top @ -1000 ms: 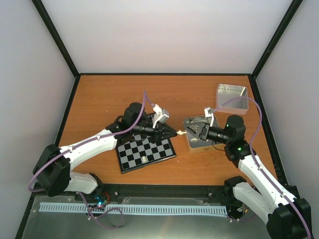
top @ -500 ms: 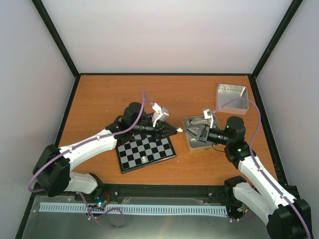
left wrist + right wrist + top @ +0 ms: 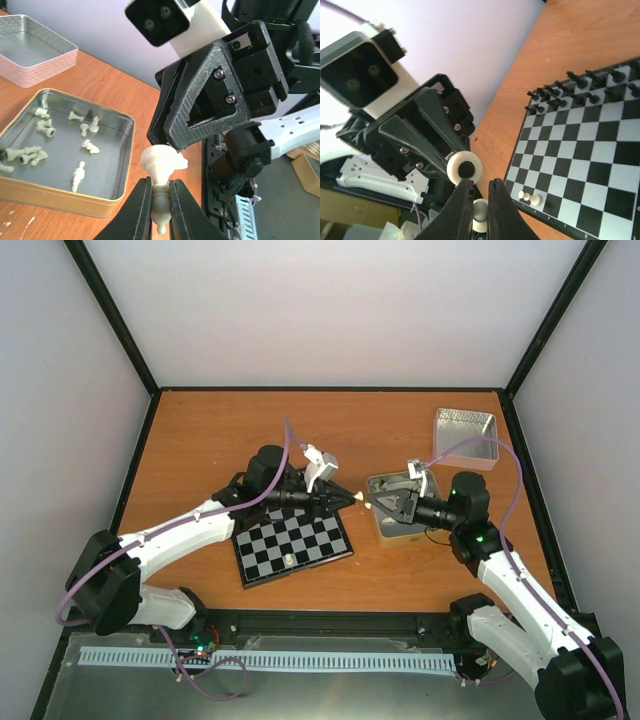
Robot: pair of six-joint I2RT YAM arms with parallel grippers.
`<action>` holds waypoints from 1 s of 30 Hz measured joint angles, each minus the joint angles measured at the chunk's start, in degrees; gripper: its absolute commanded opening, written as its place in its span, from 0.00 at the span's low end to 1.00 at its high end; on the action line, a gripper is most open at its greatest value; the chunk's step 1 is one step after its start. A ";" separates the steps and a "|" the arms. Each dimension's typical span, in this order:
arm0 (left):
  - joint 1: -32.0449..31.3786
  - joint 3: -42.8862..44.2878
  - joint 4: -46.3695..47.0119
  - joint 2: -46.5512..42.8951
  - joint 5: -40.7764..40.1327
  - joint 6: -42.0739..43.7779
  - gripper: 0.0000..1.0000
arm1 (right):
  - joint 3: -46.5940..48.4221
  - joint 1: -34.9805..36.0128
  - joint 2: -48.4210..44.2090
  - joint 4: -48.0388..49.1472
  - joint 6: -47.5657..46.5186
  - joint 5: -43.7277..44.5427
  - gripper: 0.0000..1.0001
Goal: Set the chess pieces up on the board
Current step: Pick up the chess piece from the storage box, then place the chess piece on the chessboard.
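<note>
Cream-white plastic chessman (image 3: 161,165), held in the air above the orange-brown wooden counter (image 3: 200,440), in the gap between the chessboard and the nearer tin. The left fingers (image 3: 141,210) are pressed onto its slim stem, with the wide end pointing away from them. The right fingers (image 3: 461,207) come in from the opposite side, drawn almost together. Their tips hold a second chessman, and a cream part shows in the narrow slot between them. From the right wrist, the first piece's round underside with its dark centre sits just past those tips.

About a dozen more loose cream-white chessmen (image 3: 82,145) lie scattered on the floor of a shallow square silver tin with a gold outer wall (image 3: 60,200). This tin rests on the counter under the right arm.

One cream-white pawn (image 3: 529,198) sits on a square close to the near rim of the small black-and-silver chequered board (image 3: 600,150). The board lies on the counter under the left arm, turned a little out of square with the counter edge. Tiny black chessmen (image 3: 580,82) are ranked along the board's opposite side.

A second square silver tin with a patterned floor (image 3: 465,437) stands near the far right corner, well apart from the first.
</note>
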 measured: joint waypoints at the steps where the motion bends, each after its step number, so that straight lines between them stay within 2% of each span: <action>1: 0.00 0.00 -0.09 0.00 -0.52 -0.02 0.01 | 0.31 0.00 0.28 -0.96 -0.68 0.52 0.03; 4: 0.00 0.00 -1.81 -0.02 -4.33 -0.17 0.01 | 2.62 0.46 2.05 -6.34 -3.82 4.20 0.03; 7: 0.00 0.22 -7.80 -0.04 -10.67 -0.26 0.01 | 6.38 2.97 4.92 -12.68 -8.57 10.84 0.03; 11: 0.02 0.50 -18.95 -0.92 -18.78 -1.22 0.01 | 11.96 12.59 10.14 -19.23 -15.34 24.24 0.03; 15: 1.09 0.44 -32.63 -6.36 -27.56 -4.70 0.01 | 12.94 21.79 15.65 -19.63 -20.52 36.74 0.03; 20: 4.31 -0.33 -41.09 -14.12 -32.83 -9.16 0.01 | 11.02 33.46 23.61 -14.05 -25.99 50.66 0.03; 23: 5.88 -0.96 -43.63 -15.78 -33.57 -10.88 0.01 | 9.49 37.94 28.52 -8.87 -28.37 56.52 0.03; 30: 10.71 -3.19 -47.15 -15.21 -30.64 -12.26 0.01 | 5.70 40.17 37.42 3.65 -30.08 62.34 0.03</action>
